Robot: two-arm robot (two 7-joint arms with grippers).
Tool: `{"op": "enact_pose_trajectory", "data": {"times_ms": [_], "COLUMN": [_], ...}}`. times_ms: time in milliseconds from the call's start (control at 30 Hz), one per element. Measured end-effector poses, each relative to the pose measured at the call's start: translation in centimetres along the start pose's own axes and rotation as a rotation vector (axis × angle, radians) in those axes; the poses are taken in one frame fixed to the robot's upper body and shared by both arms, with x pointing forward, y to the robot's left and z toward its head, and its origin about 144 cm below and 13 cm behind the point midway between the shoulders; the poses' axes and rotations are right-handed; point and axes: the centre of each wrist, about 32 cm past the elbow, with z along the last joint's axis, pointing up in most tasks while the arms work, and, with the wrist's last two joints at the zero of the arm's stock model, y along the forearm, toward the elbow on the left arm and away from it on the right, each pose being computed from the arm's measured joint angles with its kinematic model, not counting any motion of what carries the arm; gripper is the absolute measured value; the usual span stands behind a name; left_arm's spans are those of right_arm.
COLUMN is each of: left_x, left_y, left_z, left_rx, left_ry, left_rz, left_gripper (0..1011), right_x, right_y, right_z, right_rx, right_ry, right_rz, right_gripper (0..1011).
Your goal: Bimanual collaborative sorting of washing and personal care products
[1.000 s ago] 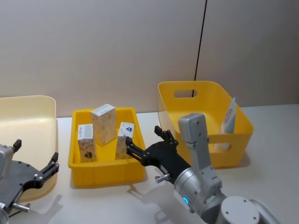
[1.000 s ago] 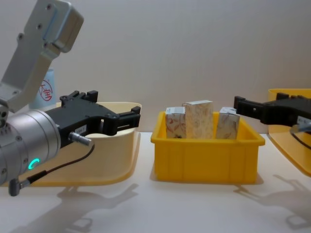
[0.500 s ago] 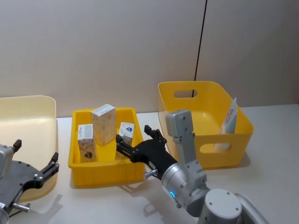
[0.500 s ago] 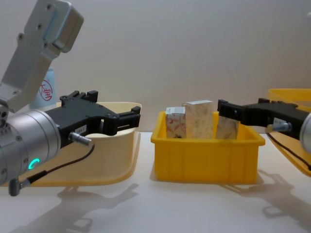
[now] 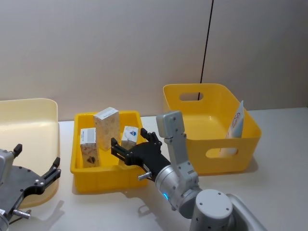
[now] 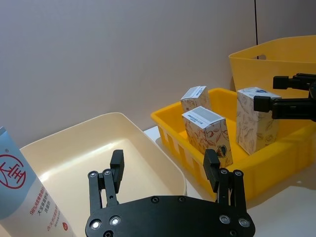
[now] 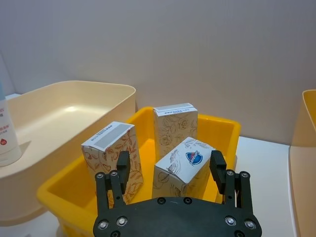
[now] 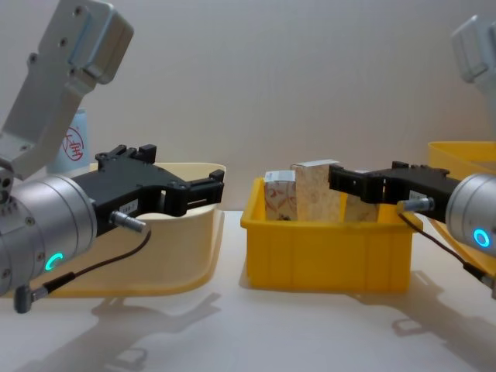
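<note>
We counted two tubes [image 5: 236, 122] binned, three cartons [image 5: 107, 126] left in the middle bin [image 5: 108, 177]; right gripper [image 7: 170, 163] open at them, left gripper [image 6: 164, 160] open, idle.

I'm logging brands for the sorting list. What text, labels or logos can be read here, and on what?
"98%": start of the red print on the left tube; the rest too small.
Its red round logo: one character, not legible.
Blue-badge carton: wording too small.
Tall carton: top label too small.
Right tube: logo blurred.
</note>
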Motion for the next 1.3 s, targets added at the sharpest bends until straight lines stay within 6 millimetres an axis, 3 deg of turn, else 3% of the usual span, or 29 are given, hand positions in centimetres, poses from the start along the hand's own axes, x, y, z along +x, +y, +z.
{"op": "enact_pose_trajectory", "data": {"times_ms": [867,1033,1133,1233,1300], "left_x": [0.0,0.0,0.0,0.0,0.0], "left_y": [0.0,0.0,0.0,0.0,0.0], "left_z": [0.0,0.0,0.0,0.0,0.0], "left_rx": [0.0,0.0,0.0,0.0,0.0], "left_ry": [0.0,0.0,0.0,0.0,0.0], "left_rz": [0.0,0.0,0.0,0.0,0.0], "left_gripper": [1003,1003,1003,1003,1003], "right_x": [-1.3,-1.4,-1.4,-1.4,-1.4], "right_y": [1.7,1.9,1.9,2.0,2.0], "right_z": [-0.3,-0.4,-0.4,-0.4,-0.4], "right_rx": [-0.048,-0.052,-0.054,-0.055,-0.057], "right_ry": [0.001,0.003,0.004,0.005,0.005], "right_rz": [-0.086,-0.095,-0.097,-0.1,-0.102], "right_gripper": [999,916,797,758,662]}}
